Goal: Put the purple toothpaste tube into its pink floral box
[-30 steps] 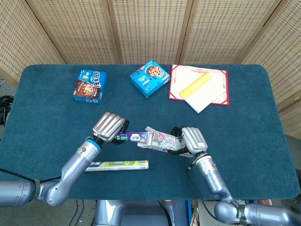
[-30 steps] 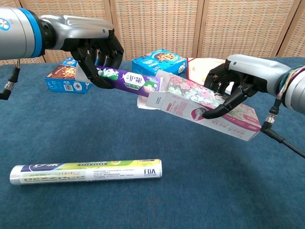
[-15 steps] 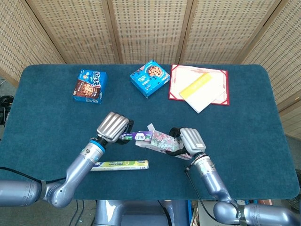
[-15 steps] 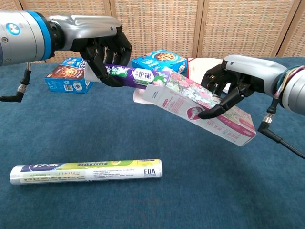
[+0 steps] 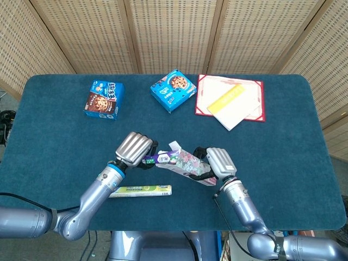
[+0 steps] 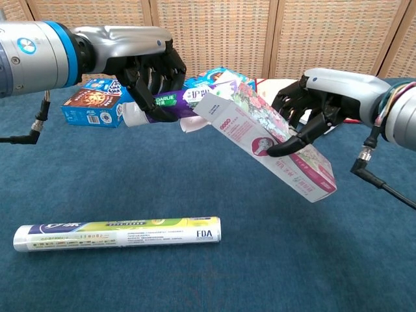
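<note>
Purple toothpaste tube (image 6: 170, 101), gripped in the left hand (image 6: 151, 70) at centre frame, enters the open end of the pink floral cardboard box (image 6: 270, 140), which the right hand (image 6: 311, 110) clasps tilted above the blue desk (image 6: 195, 279), mouth presumably angled to receive it.

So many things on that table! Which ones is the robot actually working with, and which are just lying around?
In use:
- purple toothpaste tube, held by the left hand
- pink floral box, held by the right hand, both lifted off the table

Lying about:
- two blue cookie boxes
- red folder with a yellow packet on it
- long yellow-green tube
</note>
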`<state>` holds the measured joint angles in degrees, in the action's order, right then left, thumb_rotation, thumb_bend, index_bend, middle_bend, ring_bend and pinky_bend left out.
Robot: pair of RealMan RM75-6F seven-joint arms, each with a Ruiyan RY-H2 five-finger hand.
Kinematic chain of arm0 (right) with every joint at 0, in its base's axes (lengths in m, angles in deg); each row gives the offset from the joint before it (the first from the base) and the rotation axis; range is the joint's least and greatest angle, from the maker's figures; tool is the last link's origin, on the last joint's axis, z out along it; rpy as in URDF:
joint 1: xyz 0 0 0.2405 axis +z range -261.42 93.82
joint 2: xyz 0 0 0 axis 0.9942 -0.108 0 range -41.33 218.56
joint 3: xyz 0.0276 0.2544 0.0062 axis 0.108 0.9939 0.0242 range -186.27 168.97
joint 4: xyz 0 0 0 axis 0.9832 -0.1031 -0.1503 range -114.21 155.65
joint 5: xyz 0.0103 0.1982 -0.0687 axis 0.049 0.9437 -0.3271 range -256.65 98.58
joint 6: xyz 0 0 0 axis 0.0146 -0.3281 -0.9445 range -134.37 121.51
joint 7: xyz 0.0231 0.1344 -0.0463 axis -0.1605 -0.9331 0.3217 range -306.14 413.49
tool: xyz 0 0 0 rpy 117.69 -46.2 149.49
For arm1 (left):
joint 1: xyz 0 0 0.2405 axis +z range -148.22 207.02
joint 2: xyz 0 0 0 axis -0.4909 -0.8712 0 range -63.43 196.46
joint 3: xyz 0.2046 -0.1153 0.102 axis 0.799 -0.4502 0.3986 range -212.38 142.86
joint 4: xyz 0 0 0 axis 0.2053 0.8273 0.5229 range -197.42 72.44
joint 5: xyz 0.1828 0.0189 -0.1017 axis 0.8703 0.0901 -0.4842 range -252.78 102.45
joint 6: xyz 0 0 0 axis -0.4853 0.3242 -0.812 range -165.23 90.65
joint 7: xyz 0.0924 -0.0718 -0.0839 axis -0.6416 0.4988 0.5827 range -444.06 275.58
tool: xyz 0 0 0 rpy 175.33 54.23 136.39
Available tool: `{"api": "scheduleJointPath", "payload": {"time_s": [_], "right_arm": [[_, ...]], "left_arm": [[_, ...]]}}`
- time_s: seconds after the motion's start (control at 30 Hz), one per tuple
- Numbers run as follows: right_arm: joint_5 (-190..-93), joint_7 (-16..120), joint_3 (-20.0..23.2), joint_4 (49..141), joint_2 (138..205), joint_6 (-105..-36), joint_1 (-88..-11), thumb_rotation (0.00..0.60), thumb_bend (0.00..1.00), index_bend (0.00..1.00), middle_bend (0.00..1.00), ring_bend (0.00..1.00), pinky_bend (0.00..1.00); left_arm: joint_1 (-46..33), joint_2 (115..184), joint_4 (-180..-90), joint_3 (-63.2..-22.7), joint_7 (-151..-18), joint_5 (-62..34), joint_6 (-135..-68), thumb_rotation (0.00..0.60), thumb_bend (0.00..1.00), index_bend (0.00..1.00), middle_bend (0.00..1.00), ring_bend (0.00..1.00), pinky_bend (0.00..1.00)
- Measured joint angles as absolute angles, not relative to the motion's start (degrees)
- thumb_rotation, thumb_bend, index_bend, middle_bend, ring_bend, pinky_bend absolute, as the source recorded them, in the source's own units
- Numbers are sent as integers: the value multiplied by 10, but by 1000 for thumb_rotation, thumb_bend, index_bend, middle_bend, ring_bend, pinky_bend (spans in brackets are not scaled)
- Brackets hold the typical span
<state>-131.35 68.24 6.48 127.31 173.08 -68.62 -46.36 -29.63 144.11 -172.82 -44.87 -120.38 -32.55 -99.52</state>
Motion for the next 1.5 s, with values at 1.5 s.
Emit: {"api": "scheduleJointPath", "payload": {"time_s": [1.5], "right_arm": [[-1318,673,52,1288,1729,-692,-461,600,118,579,528,437,543]], "left_arm": [[-333,1396,-1768,-458,-1221,-418,-976,600,370,844,646,532,501]]}}
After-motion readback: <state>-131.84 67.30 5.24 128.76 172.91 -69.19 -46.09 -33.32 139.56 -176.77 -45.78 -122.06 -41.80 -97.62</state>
